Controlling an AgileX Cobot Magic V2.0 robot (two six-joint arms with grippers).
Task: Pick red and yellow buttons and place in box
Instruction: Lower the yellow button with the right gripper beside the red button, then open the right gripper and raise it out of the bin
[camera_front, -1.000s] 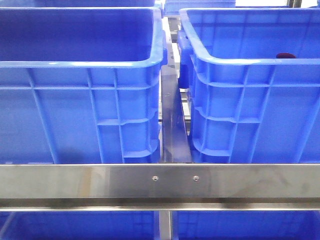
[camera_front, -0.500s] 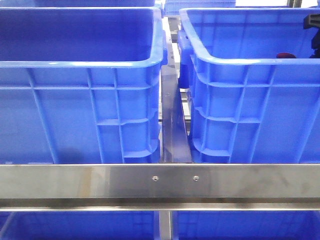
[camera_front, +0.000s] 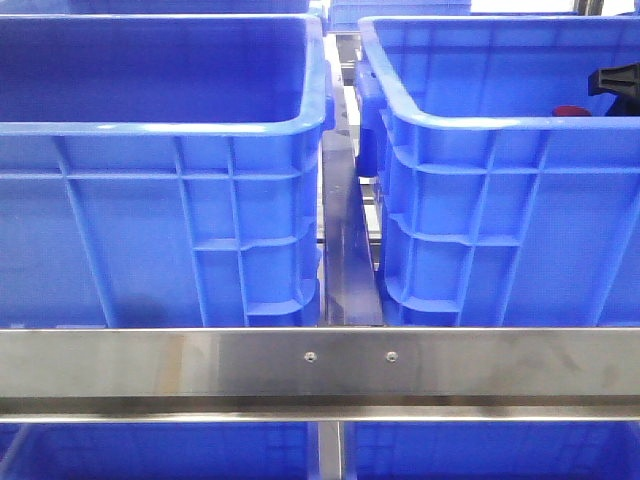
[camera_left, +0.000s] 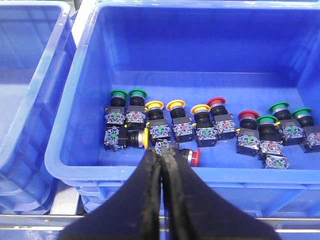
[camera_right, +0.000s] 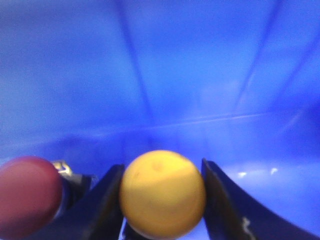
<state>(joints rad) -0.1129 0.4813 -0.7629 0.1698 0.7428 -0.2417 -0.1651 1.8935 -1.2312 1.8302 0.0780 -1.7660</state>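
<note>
Right gripper (camera_right: 162, 200) pinches a yellow button (camera_right: 162, 194) inside the box (camera_front: 480, 125).
Red button (camera_right: 27, 197) at its nine o'clock; left gripper (camera_left: 161, 162) pressed together, empty.

We see our right gripper (camera_right: 162, 200) with a yellow button (camera_right: 162, 194) between its fingers, a red button (camera_right: 29, 196) just beside, blue box wall (camera_right: 150, 65) behind.

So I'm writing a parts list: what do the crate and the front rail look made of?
The crate looks like moulded plastic: uniform bright blue, ribbed walls, a thick rounded rim and a soft sheen. The front rail looks like brushed metal, probably steel or aluminium: grey, streaky reflections, two small screw heads.
</note>
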